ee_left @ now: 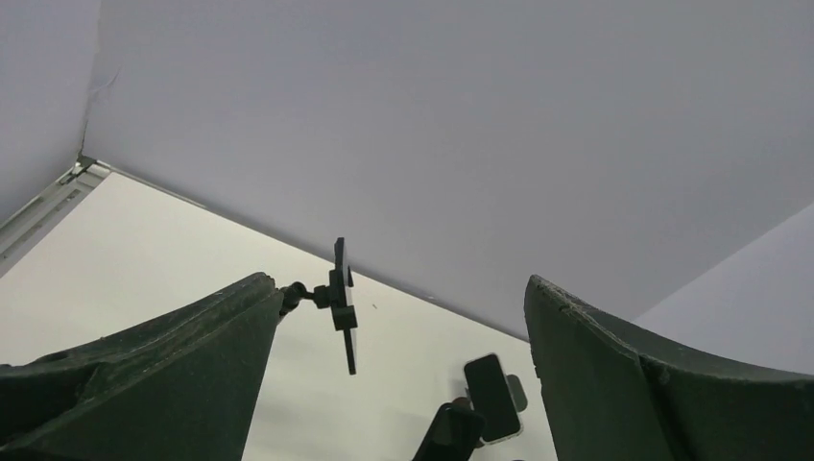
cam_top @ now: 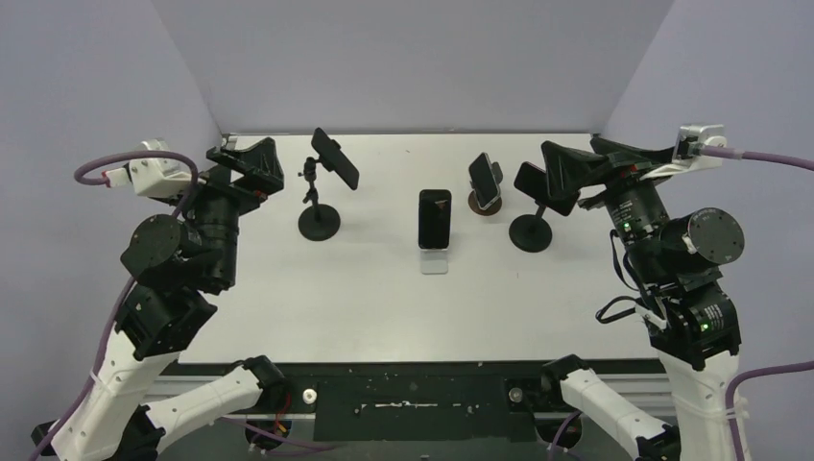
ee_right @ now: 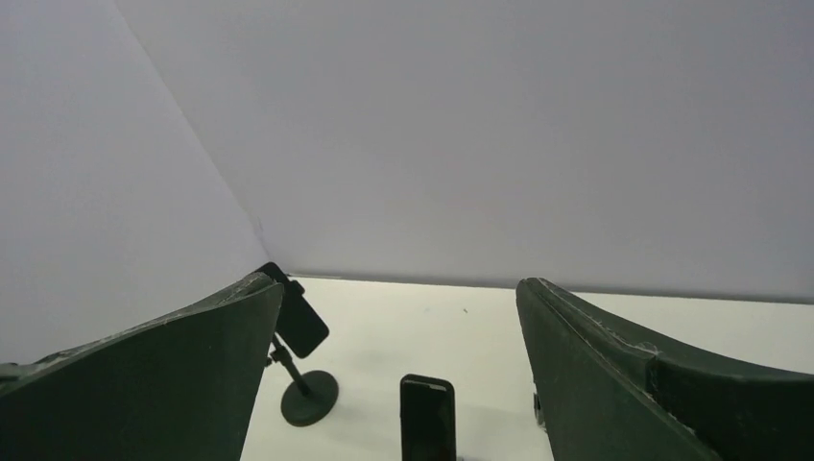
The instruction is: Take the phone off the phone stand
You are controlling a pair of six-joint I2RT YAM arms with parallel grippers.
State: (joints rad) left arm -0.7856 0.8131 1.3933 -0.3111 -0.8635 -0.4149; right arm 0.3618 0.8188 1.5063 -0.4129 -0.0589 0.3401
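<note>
— So, where did we stand w/ the task?
— Approach step, we judged; nothing lifted yet. Both arms hung above the bench [cam_top: 384, 298]. Left end effector [cam_top: 269, 163] was spread wide & empty; right end effector [cam_top: 560, 178] same, wide & empty.
— And the phone?
— We saw four candidates, all seated on stands. Left phone [cam_top: 334, 158] was clipped on a tall black stand [cam_top: 319, 223], and middle phone [cam_top: 434, 219] stood upright on a white stand [cam_top: 434, 262]. A third phone [cam_top: 485, 180] was on a round brown stand [cam_top: 477, 207], and right phone [cam_top: 531, 182] on a low black stand [cam_top: 531, 233]. We couldn't tell which one was meant.
— Next move?
— Prob. the right phone, just beside the right end effector. We'd need to square the jaws across its edges, close, then lift clear w/o tipping the stand. Left arm could pin the base.
</note>
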